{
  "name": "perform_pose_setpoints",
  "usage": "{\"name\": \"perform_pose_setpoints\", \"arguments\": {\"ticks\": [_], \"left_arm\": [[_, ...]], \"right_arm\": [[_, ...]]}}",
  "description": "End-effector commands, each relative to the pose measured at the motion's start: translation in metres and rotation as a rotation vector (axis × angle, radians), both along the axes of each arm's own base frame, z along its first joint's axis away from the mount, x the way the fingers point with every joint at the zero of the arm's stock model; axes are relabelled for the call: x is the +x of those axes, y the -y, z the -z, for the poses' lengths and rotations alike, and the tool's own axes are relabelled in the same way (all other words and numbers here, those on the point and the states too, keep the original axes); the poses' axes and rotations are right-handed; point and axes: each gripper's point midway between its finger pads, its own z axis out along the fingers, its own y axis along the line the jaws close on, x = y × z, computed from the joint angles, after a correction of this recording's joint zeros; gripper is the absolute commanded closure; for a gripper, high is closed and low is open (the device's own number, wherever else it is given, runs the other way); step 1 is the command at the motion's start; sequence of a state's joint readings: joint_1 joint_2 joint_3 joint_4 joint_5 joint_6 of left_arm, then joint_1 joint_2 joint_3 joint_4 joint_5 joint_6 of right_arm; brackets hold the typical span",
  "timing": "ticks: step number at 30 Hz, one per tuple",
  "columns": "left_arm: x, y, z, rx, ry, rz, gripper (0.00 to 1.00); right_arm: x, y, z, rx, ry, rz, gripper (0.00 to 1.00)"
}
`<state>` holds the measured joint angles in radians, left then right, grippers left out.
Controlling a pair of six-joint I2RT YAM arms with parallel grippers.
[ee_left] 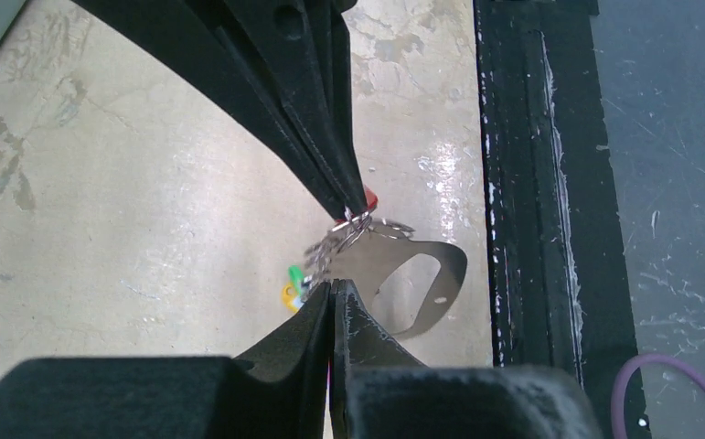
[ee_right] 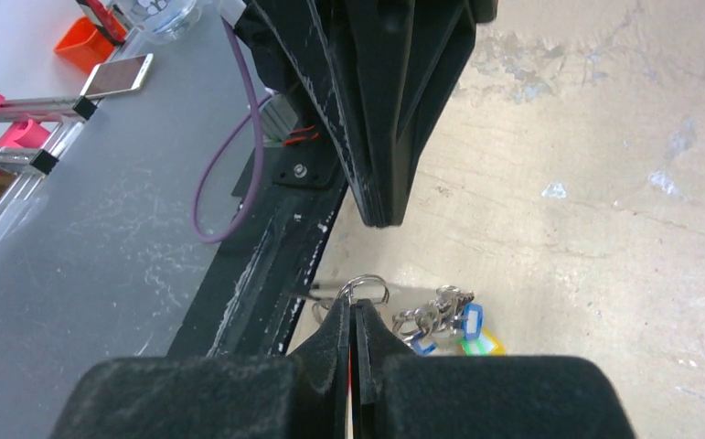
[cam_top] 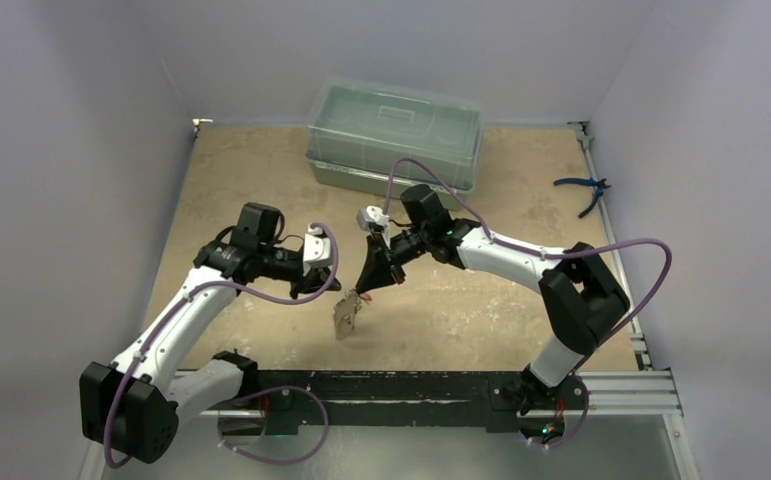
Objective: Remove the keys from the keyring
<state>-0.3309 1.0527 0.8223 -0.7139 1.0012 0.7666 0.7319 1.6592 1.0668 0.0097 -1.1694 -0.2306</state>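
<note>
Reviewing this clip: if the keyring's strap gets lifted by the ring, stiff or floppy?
Probably springy, not limp: the strap holds an open curved loop. Likely to swing, since it seems to hang from the thin keyring. The keys look loose, so they may dangle.

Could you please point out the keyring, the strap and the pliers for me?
keyring point(ee_right: 367, 277): right wrist view, top arc of the thin ring.
strap point(ee_left: 453, 270): left wrist view, flat grey band beside its opening.
pliers point(cam_top: 579, 183): top view, blue handle.
</note>
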Motion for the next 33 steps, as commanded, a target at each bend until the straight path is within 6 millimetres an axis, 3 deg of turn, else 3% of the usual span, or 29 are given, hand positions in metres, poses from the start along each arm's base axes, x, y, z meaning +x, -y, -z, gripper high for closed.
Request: {"name": "perform_pose_setpoints", "arguments": {"ticks": [1,7,11,19,33], "left_arm": [[0.001,0.004,-0.010,-0.054,-0.001,0.011,1.00],[-0.001,0.002,-0.004,-0.044,0.030,0.045,1.00],[-0.013,-0.005,0.007,0.002,0.102,0.137,0.80],[-0.008,0.002,0.003,-0.008,0.204,0.183,0.61],[-0.002,0.017,0.000,-0.021,0.235,0.173,0.60]], "right_arm": [[-0.002,0.009,0.011,-0.024,0.004,-0.002,1.00],[0.001,0.007,0.017,-0.033,0.002,0.001,1.00],[0.001,0.005,0.003,-0.005,0.025,0.000,1.00],[0.002,0.001,-0.018,0.021,0.025,-0.003,1.00],[-0.002,-0.006,-0.030,0.033,0.023,-0.034,1.00]]}}
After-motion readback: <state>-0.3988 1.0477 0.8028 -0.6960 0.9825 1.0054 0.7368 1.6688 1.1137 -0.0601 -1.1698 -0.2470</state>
